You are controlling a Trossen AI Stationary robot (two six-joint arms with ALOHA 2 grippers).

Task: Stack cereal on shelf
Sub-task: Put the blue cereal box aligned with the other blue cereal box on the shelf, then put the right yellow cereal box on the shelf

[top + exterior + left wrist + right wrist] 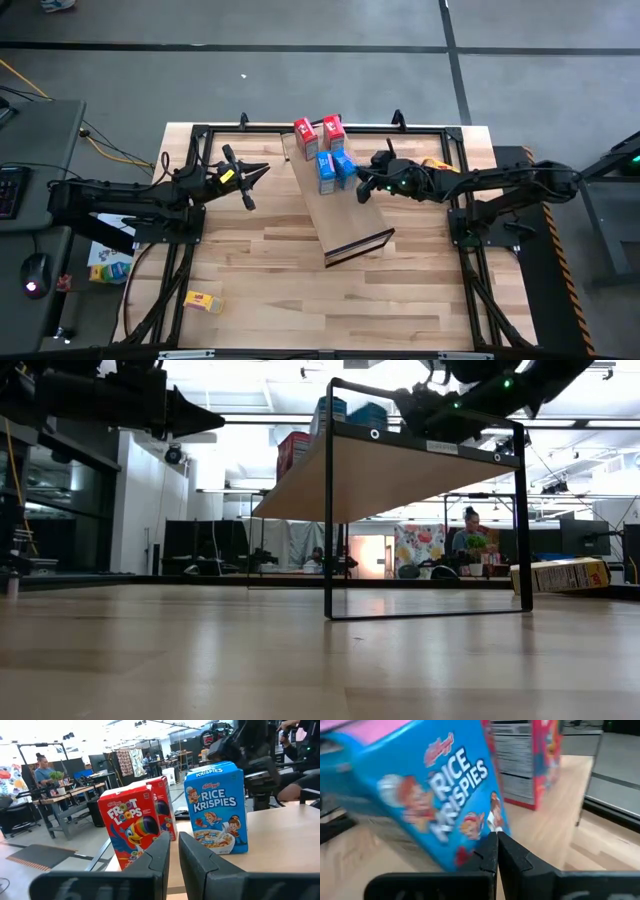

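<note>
The shelf is a light-wood panel raised on a dark frame, lying aslant across mid-table. At its far end stand two red cereal boxes and two blue ones, all upright but the right-hand blue one, which is tilted. My right gripper is shut, its tips at the lower corner of the right-hand blue box. My left gripper hovers level to the shelf's left. It is shut to a slim gap with nothing in it and faces a red box and a blue box. My right gripper comes from the table's right, slanting slightly down. Its shut fingertips stand at the blue box's lower front corner. I cannot tell whether they touch it. The box stands on the shelf and looks tilted in the wrist view.
One yellow cereal box lies on the tabletop near the front left corner. Another lies at the right, under my right arm. Black rails border the table. A person sits in the room beyond.
</note>
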